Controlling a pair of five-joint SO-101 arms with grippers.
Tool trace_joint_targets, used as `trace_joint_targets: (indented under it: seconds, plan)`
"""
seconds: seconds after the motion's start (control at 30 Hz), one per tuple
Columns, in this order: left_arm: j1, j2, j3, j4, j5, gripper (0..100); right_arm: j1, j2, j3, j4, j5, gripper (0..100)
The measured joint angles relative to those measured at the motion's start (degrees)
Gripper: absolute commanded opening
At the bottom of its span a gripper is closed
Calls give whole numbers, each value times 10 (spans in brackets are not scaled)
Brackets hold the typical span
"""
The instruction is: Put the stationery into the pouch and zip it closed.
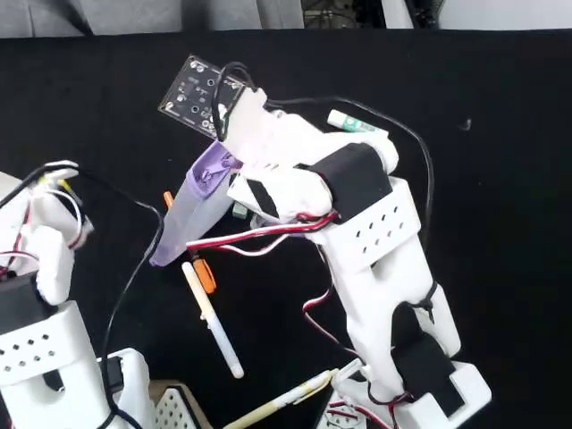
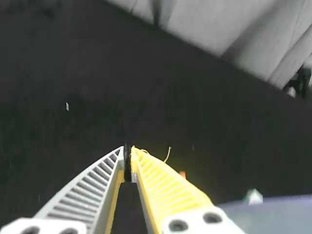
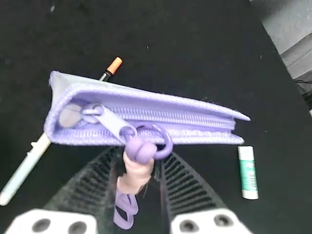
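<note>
A lilac zip pouch (image 1: 189, 213) hangs tilted over the black table, one corner low. My right gripper (image 3: 139, 161) is shut on the pouch's purple zipper pull (image 3: 141, 148), with the pouch (image 3: 146, 119) just past the fingertips. Its zip teeth look parted along the length I see. In the high view the right gripper (image 1: 225, 165) sits at the pouch's upper end. An orange-capped marker (image 1: 205, 273) and a white pen (image 1: 214, 323) lie below the pouch. A white and green glue stick (image 1: 356, 123) lies behind the arm. My left gripper (image 2: 128, 165) is shut and empty, at the far left (image 1: 55, 175).
A black board with dots (image 1: 200, 93) is mounted on my right gripper. A pale yellow pen (image 1: 279, 401) rests near the front edge by the right arm's base. Cables trail from both arms. Grey fabric edges the table's far side (image 2: 234, 34).
</note>
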Motion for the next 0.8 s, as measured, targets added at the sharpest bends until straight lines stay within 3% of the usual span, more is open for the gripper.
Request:
trace_joint_targets:
  seconds: [0.13, 0.37, 0.8]
  plan:
    - [28, 0, -25, 109, 0, 304, -24, -11, 64, -24, -26, 11]
    - [39, -1, -108, 266, 47, 282, -97, -8, 251, -140, -69, 11]
    - [39, -3, -164, 309, 69, 280, -121, -144, 441, -309, -88, 11]
